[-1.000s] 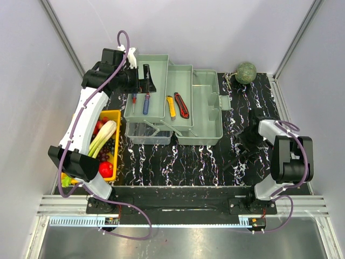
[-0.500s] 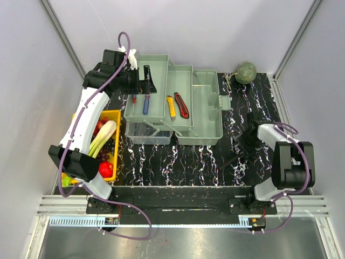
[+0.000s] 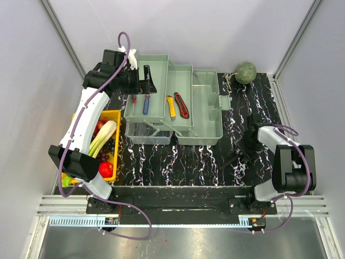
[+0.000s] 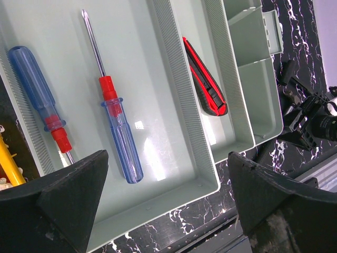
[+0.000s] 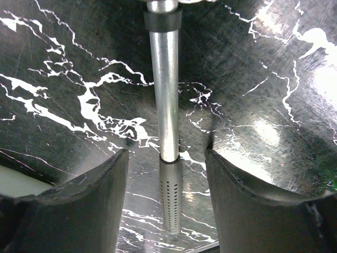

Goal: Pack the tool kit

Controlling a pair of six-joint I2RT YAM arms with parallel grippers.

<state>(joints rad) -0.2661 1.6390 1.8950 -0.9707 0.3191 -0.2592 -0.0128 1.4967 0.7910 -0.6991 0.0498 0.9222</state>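
Tool kit (image 3: 207, 116): pale grey-green plastic box, folded open in steps across the far-middle of the black marbled surface (image 3: 183, 162). From left: far-left tray (image 3: 155, 67), mid tray (image 3: 182, 78), then the deep main bin w/ dividers at its far end. Clear lid (image 3: 141, 135) w/ handle lies at the near-left, partly under the trays.

Far-left tray holds 2 screwdrivers, both w/ see-through blue handles & red collars: left screwdriver (image 4: 32, 74) and right screwdriver (image 4: 120, 142), side by side, not touching. Mid tray holds a yellow cutter (image 3: 171, 106) beside a red-black cutter (image 4: 205, 79).

L end effector (image 4: 167, 158) hangs over the far-left tray, fingers spread wide, gripping nothing. R end effector (image 5: 166, 158) is low over the surface, near-right of the box. Its fingers (image 5: 89, 200) stand apart either side of a metal-shafted tool (image 5: 164, 95) lying flat, w/ a gap on both sides. The shaft ends in a grey perforated sleeve; its head is out of view.
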